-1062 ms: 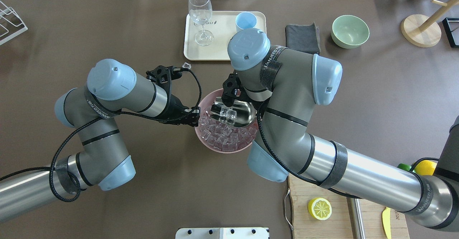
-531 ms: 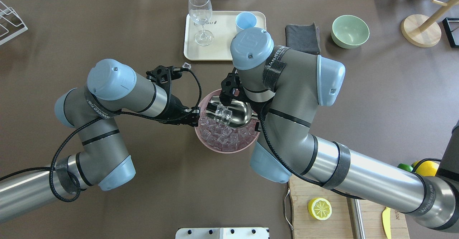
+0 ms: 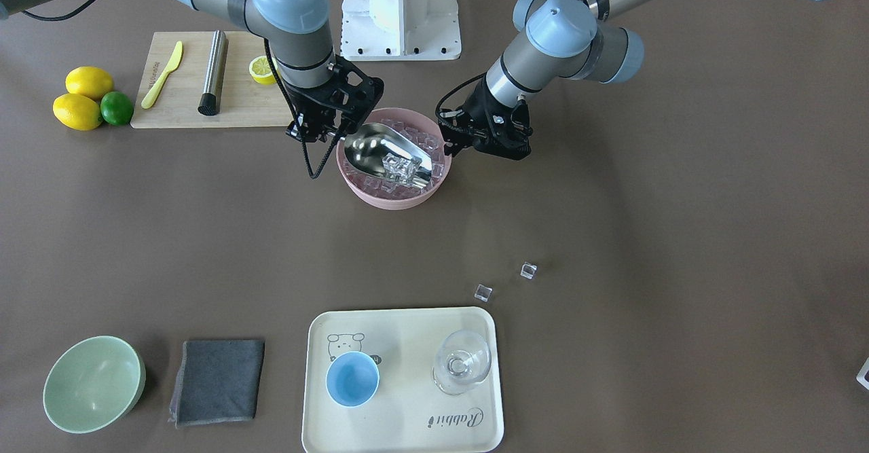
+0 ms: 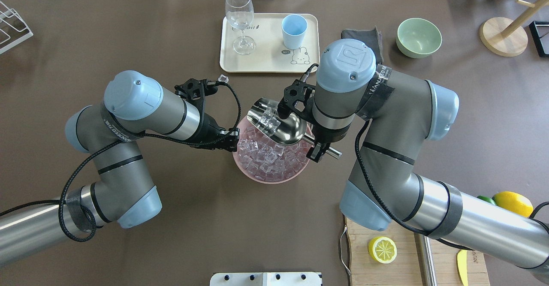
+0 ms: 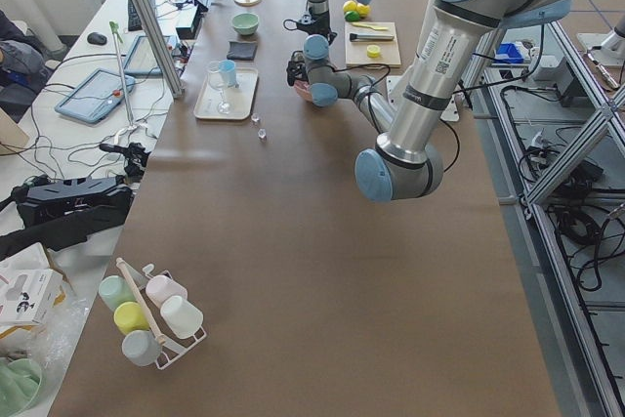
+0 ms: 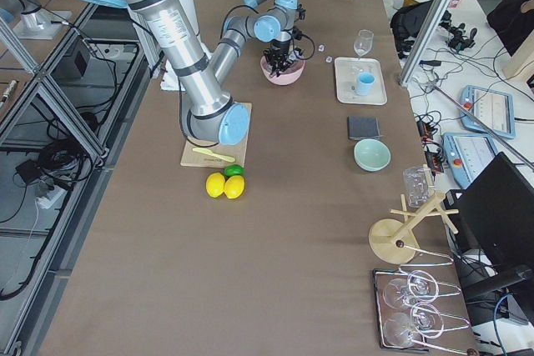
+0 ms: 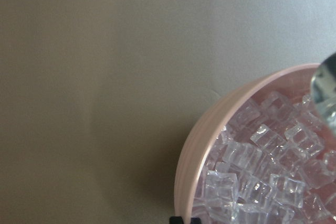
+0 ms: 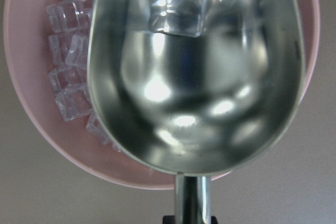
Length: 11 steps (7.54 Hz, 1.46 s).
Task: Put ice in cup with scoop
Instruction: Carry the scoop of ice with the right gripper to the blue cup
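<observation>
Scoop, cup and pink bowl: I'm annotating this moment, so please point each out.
scoop (image 4: 288, 130), overhead view, bare inside of its trough.
cup (image 4: 294, 35), overhead view, outer wall.
pink bowl (image 3: 394, 201), front-facing view, outer wall.

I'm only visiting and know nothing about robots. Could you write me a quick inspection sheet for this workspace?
Surface: brown table; two loose ice cubes lie on it near the tray.
Job's things: scoop holds a few cubes above the pink bowl of ice; cup stands empty on the tray.
Clutter: wine glass, green bowl, grey cloth, cutting board with lemon half, two lemons, lime.
Grippers: right gripper shut on the scoop's handle; left gripper at the bowl's rim, grip unclear.
Cables: black cables loop along both arms.
Surroundings: tablets on a side desk, mug rack.
</observation>
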Available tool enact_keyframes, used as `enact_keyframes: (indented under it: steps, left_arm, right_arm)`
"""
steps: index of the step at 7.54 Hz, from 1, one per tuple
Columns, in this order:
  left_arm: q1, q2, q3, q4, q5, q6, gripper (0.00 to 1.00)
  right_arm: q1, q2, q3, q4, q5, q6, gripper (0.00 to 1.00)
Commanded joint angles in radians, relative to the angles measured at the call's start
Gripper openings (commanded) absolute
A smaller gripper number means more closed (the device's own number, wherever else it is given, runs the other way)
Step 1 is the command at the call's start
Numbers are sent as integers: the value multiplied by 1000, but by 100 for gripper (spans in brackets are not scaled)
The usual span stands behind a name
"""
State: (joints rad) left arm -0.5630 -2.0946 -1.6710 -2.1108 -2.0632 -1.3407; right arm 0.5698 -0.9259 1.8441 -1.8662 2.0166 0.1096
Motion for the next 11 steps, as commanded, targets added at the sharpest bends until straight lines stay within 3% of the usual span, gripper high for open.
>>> enact_keyframes:
  steps: [1, 3, 6, 8, 11]
  left_arm:
    - [0, 1, -1, 0, 0, 2, 8]
    - [0, 1, -1, 0, 0, 2, 8]
    - [0, 1, -1, -1, 0, 2, 8]
    - [0, 1, 1, -1, 0, 2, 8]
    - [0, 1, -1, -1, 0, 2, 8]
  right_arm:
    - [71, -54, 46, 152, 66, 175, 0]
    - [119, -92, 55, 356, 73, 284, 0]
    - [133, -106, 55, 484, 28, 295, 0]
    - [143, -122, 38, 425, 34, 317, 0]
    - [296, -111, -128, 357, 201, 308, 0]
